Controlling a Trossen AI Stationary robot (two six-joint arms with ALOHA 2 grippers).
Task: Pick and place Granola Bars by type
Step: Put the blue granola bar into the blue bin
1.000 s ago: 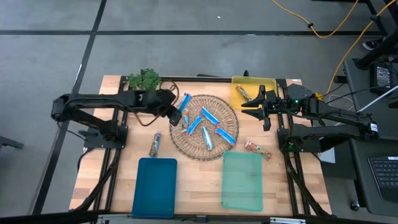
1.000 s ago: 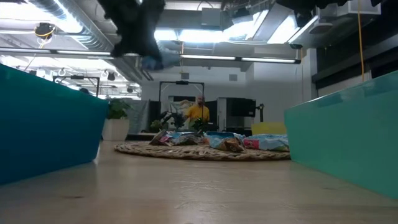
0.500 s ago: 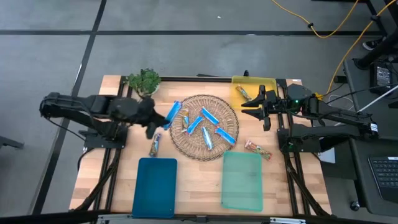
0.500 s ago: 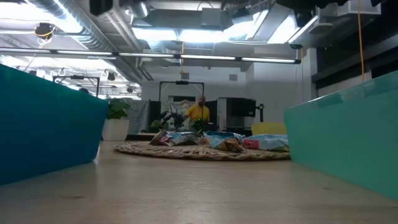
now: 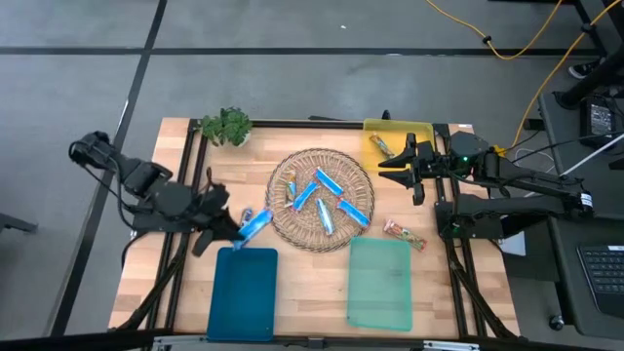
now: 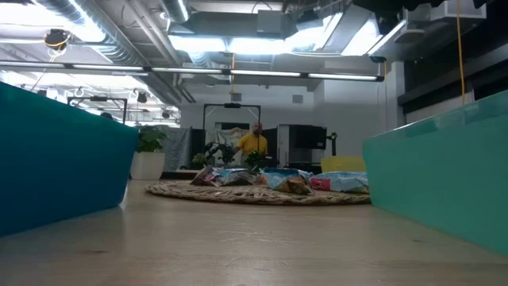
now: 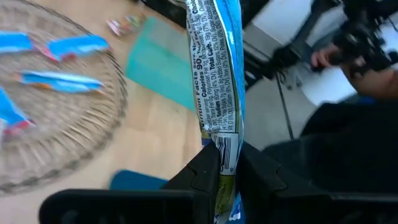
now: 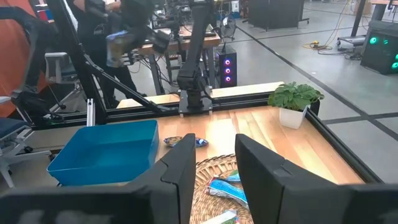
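My left gripper (image 5: 237, 230) is shut on a bright blue granola bar (image 5: 256, 221), which hangs above the far edge of the blue tray (image 5: 242, 297). Several more blue bars (image 5: 327, 198) lie on the round woven mat (image 5: 292, 226). An orange-brown bar (image 5: 403, 233) lies on the table by the green tray (image 5: 380, 285), and another bar (image 5: 382, 146) lies in the yellow tray (image 5: 414, 129). My right gripper (image 5: 388, 164) stands open at the yellow tray's near-left side, with nothing between its fingers (image 8: 180, 177). My left gripper pinches the blue bar near one end (image 7: 219, 142) between its two fingers (image 7: 205, 171). They come from the table's left, slanting down. The bar sticks out past the fingertips, about in line with them, toward the mat. It is clear of table and tray.
A small potted green plant (image 5: 226, 126) stands at the far left. Another bar (image 8: 180, 142) lies on the wood between mat and blue tray. In the low view the blue tray (image 6: 55, 159) and green tray (image 6: 444, 171) flank bare wood before the mat (image 6: 254, 193).
My left gripper has carried the blue bar from the mat's far-left rim toward the table's near left, as far as the blue tray's far edge, and has turned as it went. The bar has stayed clear of the table.
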